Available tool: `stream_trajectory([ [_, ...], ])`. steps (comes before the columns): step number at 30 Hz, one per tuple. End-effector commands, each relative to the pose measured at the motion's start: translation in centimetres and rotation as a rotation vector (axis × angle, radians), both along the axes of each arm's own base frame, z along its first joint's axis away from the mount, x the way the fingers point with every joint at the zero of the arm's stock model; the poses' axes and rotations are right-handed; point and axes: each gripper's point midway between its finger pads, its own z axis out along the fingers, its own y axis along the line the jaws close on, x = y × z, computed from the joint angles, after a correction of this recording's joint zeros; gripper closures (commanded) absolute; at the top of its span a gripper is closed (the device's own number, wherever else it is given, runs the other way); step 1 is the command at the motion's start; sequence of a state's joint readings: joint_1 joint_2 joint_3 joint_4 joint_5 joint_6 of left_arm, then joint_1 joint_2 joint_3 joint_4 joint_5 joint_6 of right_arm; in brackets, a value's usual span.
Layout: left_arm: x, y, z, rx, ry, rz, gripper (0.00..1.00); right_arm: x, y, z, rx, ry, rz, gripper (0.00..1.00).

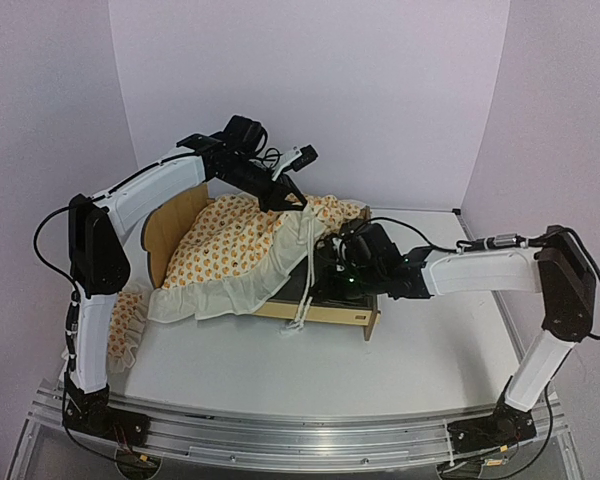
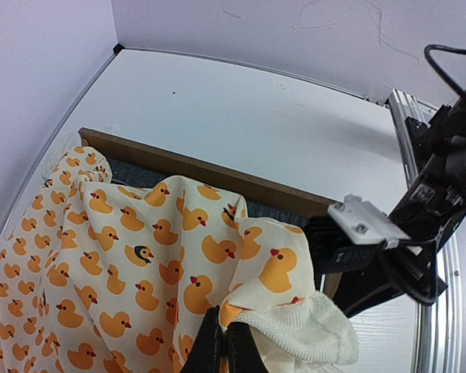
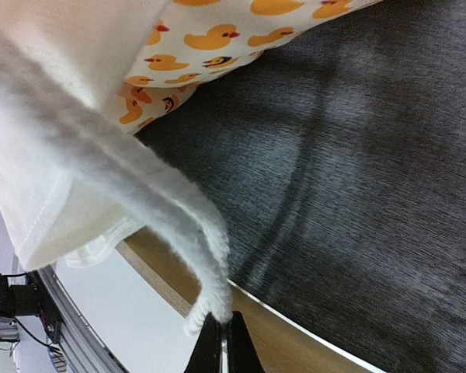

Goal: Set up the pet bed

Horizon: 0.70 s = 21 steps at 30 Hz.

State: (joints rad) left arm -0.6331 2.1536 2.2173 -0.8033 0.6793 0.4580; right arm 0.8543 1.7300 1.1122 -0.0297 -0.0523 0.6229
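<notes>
At the middle of the surface (image 1: 430, 350), the bed (image 1: 325, 312) is standing level. Its headboard (image 1: 170, 225) is facing the left arm, and its dark base panel (image 3: 357, 155) is lying bare at the foot end.

Judgement: the frame is looking light and stiff, and it is likely sliding easily on the smooth surface. The thin rail (image 1: 320, 310) or the headboard's top edge is offering the firmest hold. The panel is offering none.

The cushion (image 1: 230, 245) is draping over the head half and spilling across the near rail. It is soft and limp, so it is sagging wherever it is unsupported.

A white tie (image 3: 179, 217) is running from the cushion's corner down toward the rail. It is thin and floppy, and probably slipping readily out of a loose pinch.

The left claw (image 2: 221, 342) is pinching the white tie, jaws together on the cloth, and holding it above the bed.

The right claw (image 3: 220, 342) is clamping the tie's end just over the near rail.
</notes>
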Motion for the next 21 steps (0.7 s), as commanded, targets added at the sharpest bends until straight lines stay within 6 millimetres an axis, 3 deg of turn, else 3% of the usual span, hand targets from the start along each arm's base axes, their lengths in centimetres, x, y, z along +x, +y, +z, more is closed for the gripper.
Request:
stream_trajectory([
  [1, -0.1, 0.7, 4.3, -0.049, -0.109, -0.003, 1.00, 1.2, -2.7, 7.5, -0.057, -0.199, -0.063, 1.00],
  [4, -0.3, 0.7, 4.2, -0.048, -0.106, -0.009, 1.00, 2.1, -3.9, 11.6, -0.135, -0.315, -0.062, 1.00],
  [7, -0.4, 0.8, 4.2, -0.048, -0.103, -0.013, 1.00, 2.6, -4.4, 13.7, -0.235, -0.382, -0.016, 1.00],
  [15, -0.7, 0.8, 4.2, -0.052, -0.093, -0.019, 1.00, 2.8, -5.4, 15.5, -0.319, -0.442, 0.006, 1.00],
  [21, -0.7, 0.8, 4.3, -0.053, -0.093, -0.019, 1.00, 1.6, -6.3, 13.9, -0.304, -0.377, -0.011, 1.00],
])
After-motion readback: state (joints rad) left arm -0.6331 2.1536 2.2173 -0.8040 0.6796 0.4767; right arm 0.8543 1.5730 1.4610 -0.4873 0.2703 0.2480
